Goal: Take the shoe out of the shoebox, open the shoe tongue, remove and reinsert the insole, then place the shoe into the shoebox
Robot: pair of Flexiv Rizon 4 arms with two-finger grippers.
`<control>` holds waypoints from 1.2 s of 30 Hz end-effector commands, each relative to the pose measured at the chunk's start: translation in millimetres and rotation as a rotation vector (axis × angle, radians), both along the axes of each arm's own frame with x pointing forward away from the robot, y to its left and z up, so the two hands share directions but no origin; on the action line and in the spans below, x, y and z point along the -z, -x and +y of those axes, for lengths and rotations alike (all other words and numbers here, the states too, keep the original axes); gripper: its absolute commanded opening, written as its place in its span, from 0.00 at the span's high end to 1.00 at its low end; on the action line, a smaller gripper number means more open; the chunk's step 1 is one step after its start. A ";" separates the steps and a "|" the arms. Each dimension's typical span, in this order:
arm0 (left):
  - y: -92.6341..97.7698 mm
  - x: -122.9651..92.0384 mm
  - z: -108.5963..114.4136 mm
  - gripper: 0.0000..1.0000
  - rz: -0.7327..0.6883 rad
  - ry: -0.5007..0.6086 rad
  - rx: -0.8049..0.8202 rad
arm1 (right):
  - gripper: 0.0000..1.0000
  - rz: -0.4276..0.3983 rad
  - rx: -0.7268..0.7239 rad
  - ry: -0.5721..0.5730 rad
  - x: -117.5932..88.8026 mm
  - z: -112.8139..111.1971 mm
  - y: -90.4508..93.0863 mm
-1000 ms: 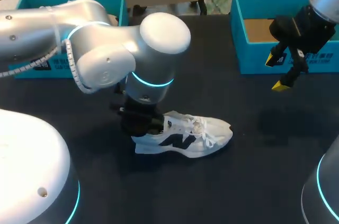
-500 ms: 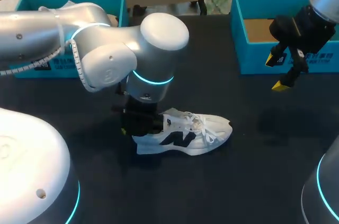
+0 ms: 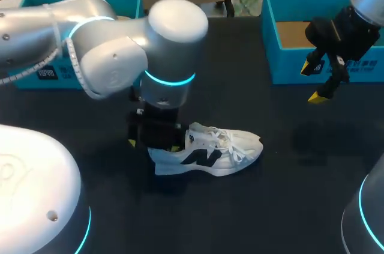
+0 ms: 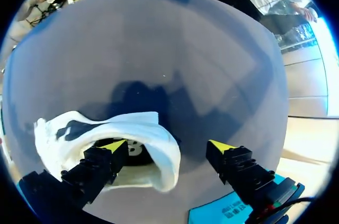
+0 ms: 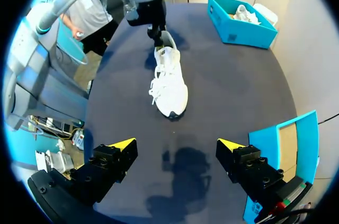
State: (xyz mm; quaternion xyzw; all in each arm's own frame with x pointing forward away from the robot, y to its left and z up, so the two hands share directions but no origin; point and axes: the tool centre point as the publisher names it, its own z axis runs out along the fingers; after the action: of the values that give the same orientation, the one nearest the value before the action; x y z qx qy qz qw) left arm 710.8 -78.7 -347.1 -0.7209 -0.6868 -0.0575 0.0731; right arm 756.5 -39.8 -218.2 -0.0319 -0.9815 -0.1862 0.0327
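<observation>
A white shoe [image 3: 210, 153] with a dark side mark stands on its sole on the dark desk [image 3: 276, 182], out of either box, with its laces loose over the tongue.

The left arm [image 3: 114, 62] comes down over the shoe's heel end. The left claw [image 4: 168, 145] is spread wide. One yellow fingertip sits inside the shoe's opening, close to the inner face of the heel collar. The other fingertip hangs outside the shoe, clear of the heel. The collar wall stands between the two fingers, but they do not pinch it.

The right claw [image 3: 313, 83] hangs above the desk past the shoe's toe, well apart from the shoe, with its two fingers spread and nothing between them. From its wrist camera the shoe lies straight ahead, toe toward the claw.

The right shoebox [image 3: 288, 69], teal and open with a brown floor, stands past the shoe's toe end, just behind the right claw. The left shoebox [image 5: 238, 30], also teal and open, stands on the far side of the shoe's heel end. Another white shoe lies in it.
</observation>
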 end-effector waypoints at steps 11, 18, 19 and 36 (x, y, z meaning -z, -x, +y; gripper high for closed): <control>7.1 -42.0 24.7 0.00 0.046 0.134 -0.202 | 0.00 0.000 0.000 0.002 0.7 0.2 -0.2; 1.0 -51.1 44.1 0.00 0.091 0.221 -0.392 | 0.00 0.000 0.000 0.002 0.7 0.2 -0.2; 0.5 -51.2 47.2 0.00 0.098 0.229 -0.424 | 0.00 0.000 0.000 0.002 0.7 0.2 -0.2; -7.2 -58.9 91.3 0.00 0.196 0.283 -0.736 | 0.00 0.000 0.000 0.002 0.7 0.2 -0.2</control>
State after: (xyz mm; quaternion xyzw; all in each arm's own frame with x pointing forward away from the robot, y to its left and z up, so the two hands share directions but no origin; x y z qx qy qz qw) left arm 716.9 3.9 -288.9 -0.4347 -0.8897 0.1170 0.0762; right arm 756.5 -39.7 -218.2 -0.0318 -0.9815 -0.1862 0.0327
